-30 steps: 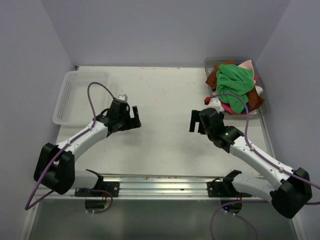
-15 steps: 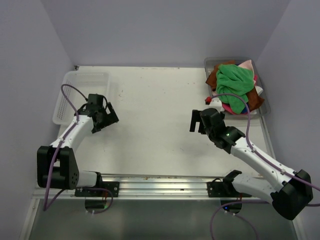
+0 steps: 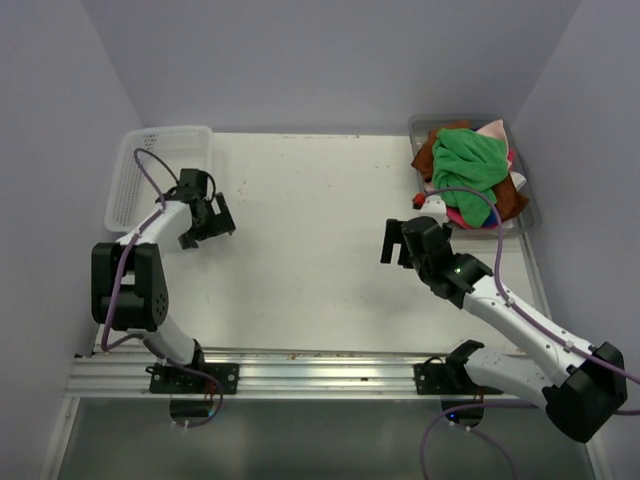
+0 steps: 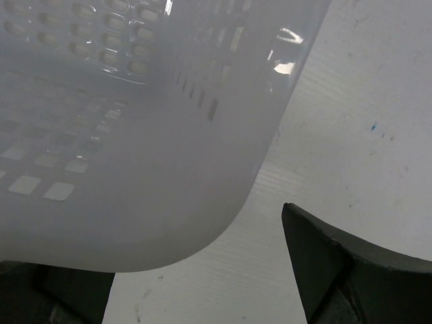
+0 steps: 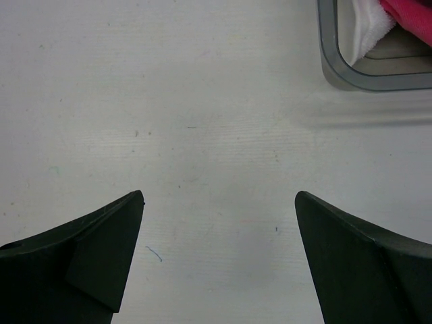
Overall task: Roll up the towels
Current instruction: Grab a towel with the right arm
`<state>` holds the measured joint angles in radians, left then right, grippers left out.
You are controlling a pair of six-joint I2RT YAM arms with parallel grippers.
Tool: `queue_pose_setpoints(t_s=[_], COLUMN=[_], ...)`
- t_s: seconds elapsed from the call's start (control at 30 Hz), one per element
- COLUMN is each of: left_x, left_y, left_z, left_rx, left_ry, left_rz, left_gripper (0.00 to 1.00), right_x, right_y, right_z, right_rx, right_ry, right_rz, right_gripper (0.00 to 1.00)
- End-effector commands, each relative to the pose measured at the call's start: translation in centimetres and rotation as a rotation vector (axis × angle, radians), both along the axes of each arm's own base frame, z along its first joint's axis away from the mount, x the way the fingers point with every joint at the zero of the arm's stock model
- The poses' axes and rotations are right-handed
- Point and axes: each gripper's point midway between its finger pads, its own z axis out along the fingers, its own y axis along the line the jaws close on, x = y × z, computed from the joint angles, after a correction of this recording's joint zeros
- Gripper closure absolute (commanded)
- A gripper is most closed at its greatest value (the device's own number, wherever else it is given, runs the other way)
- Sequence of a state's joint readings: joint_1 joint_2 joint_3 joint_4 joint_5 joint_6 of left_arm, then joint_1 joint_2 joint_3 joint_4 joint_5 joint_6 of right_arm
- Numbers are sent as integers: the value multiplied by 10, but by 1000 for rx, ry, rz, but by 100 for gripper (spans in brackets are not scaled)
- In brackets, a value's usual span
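Observation:
The towels lie heaped in the clear grey tray [image 3: 529,212] at the back right: a bright green towel [image 3: 468,160] on top, a rust brown one [image 3: 428,150], a pale pink one [image 3: 492,130] and a magenta one [image 3: 460,214] beneath. In the right wrist view the tray's corner [image 5: 329,62] shows a white towel [image 5: 370,25] and the magenta towel [image 5: 408,13]. My right gripper [image 3: 400,241] [image 5: 219,202] hangs open over bare table, left of the tray. At the far left, my left gripper [image 3: 206,222] [image 4: 192,273] stands open against the basket's near right corner, holding nothing.
The white mesh plastic basket [image 3: 135,190] stands at the back left, and its rounded corner [image 4: 202,202] fills the left wrist view, hiding part of the left finger. Grey walls close in the table on three sides. A metal rail [image 3: 320,365] runs along the near edge.
My left arm has swung left from the table's middle to the basket, folding back on itself. The basket has shifted a little toward the back wall. The right arm has hardly moved.

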<state>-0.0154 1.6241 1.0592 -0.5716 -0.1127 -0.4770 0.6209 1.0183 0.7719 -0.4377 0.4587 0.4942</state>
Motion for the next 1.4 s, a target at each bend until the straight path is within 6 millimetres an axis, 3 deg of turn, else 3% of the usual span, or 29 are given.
queue_pose_setpoints(t_s=[0.0, 0.1, 0.23, 0.3, 0.33, 0.4, 0.47, 0.57, 0.73, 0.8, 0.9, 1.0, 1.03, 1.1, 1.13, 1.17, 1.2, 1.23, 1.37], left_x=[34, 51, 71, 79, 82, 86, 87, 81, 52, 37, 20, 6, 3, -5, -9, -12, -14, -16, -21], left_y=[12, 20, 29, 29, 28, 22, 17, -3, -57, -78, -96, -102, -104, -113, -117, -118, -118, -118, -115], left_z=[23, 33, 41, 41, 41, 46, 58, 82, 108, 117, 130, 144, 147, 150, 151, 149, 148, 149, 145], left_rx=[61, 105, 160, 162, 159, 135, 143, 181, 162, 108, 51, 12, -4, -54, -75, -81, -84, -84, -78], left_ry=[-84, -116, -139, -141, -143, -151, -175, -213, -252, -287, -327, -368, -379, -393, -395, -389, -388, -390, -384], left_rz=[-7, 9, 16, 10, 2, -21, -44, -104, -226, -271, -323, -349, -360, -393, -410, -413, -415, -417, -411], left_gripper=[0, 1, 1, 0, 0, 0, 1, 1, 0, 0, 0, 1, 0, 1, 1, 0, 0, 0, 1], right_x=[10, 19, 48, 62, 72, 81, 99, 123, 159, 172, 189, 207, 212, 222, 225, 229, 230, 230, 222], right_y=[-10, -24, -48, -70, -74, -95, -106, -123, -146, -148, -170, -176, -176, -176, -175, -173, -172, -171, -165], right_z=[23, 25, 46, 43, 58, 58, 61, 58, 56, 41, 30, 26, 26, 28, 29, 32, 35, 40, 69], right_rx=[-13, -59, 0, -13, -3, -7, -2, 45, 144, 154, 182, 220, 229, 239, 239, 250, 254, 261, 295], right_ry=[-57, -34, -22, 10, -10, 23, 32, 50, 62, 91, 97, 68, 57, 31, 21, 4, -2, -10, -73], right_rz=[-73, -131, -209, -283, -303, -381, -431, -483, -534, -544, -600, -618, -614, -606, -591, -576, -569, -564, -532], right_gripper=[1, 1, 1, 1, 1, 2, 2, 4, 6, 8, 11, 23, 38, 51, 68, 74, 93, 100, 100])
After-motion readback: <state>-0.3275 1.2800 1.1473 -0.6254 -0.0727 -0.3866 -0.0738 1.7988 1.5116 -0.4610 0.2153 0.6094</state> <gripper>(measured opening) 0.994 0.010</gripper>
